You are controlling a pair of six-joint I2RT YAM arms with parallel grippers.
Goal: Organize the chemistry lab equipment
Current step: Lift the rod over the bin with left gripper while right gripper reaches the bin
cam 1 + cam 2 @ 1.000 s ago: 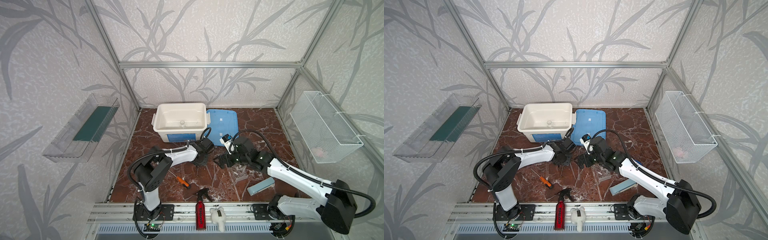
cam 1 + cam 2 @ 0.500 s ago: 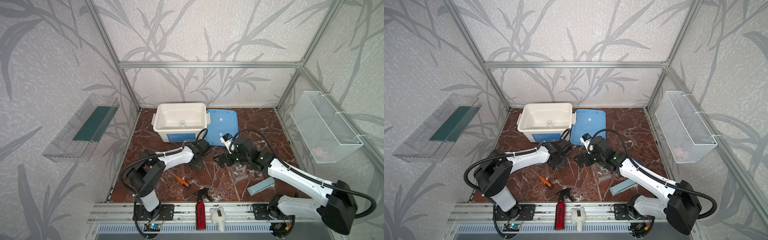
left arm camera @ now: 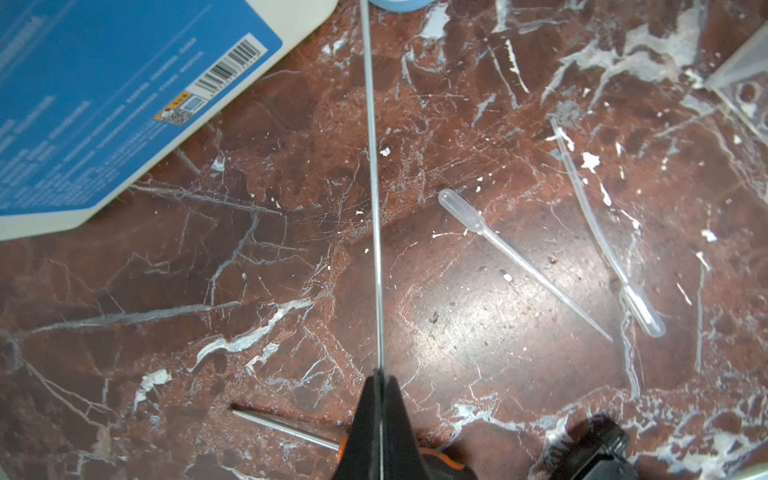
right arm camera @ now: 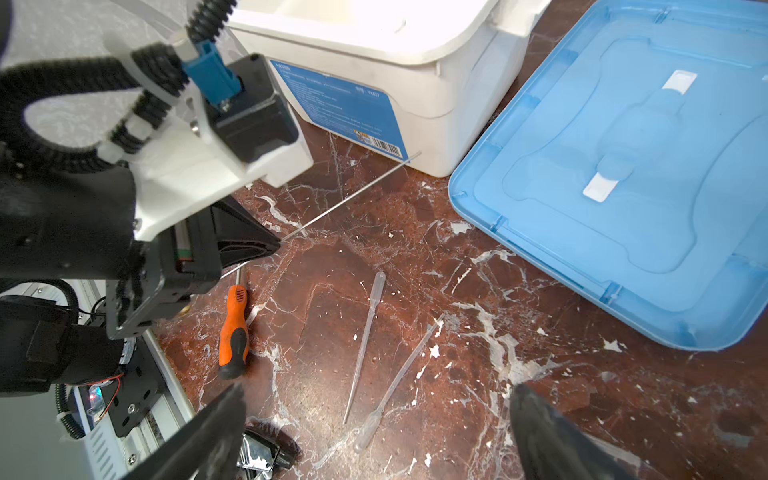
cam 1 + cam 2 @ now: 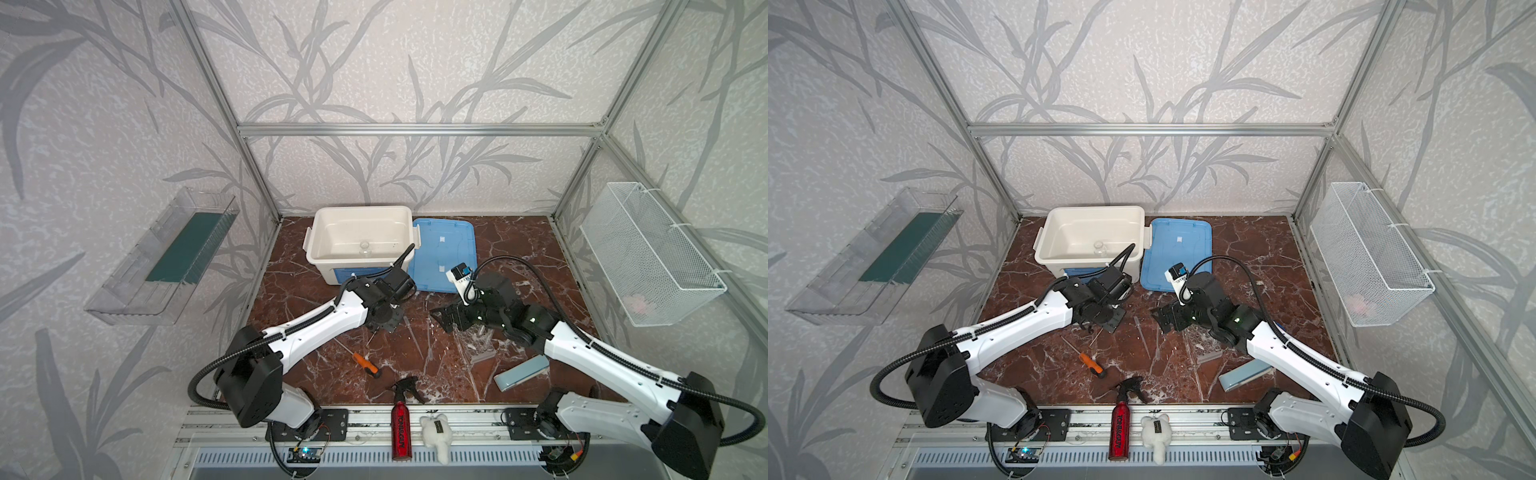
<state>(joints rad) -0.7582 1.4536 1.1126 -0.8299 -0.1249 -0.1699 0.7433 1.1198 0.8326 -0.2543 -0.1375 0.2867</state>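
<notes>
My left gripper (image 3: 379,376) was clamped on a thin rod (image 3: 371,166) above the marble floor (image 3: 291,270). My right gripper (image 4: 374,432) gaped wide, holding nothing, over two droppers (image 4: 365,332).

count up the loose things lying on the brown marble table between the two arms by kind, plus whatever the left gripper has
thin clear glass rod, clamped in the shut left gripper: 1
clear plastic droppers lying on the marble: 2
orange-handled screwdriver: 1
total: 4
</notes>
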